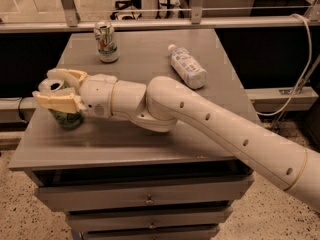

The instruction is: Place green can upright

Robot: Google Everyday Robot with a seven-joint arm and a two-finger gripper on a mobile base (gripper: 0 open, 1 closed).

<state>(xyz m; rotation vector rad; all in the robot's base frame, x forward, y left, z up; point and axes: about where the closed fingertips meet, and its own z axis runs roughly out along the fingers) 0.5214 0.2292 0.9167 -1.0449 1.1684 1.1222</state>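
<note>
1. The gripper [45, 86] reaches out over the left edge of the table [150, 141], jaws opening around the green can [67, 120]
2. The can stands upright between the jaws, its silver top level with them and its body below
3. A white can [106, 41] and a bottle [187, 66] lie well beyond the jaws

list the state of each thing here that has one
green can, upright at the table's left side, being released
gripper, jaws opening around the green can
white-and-silver can, upright at the back
plastic bottle, lying on its side, capped
drawers, shut
</note>
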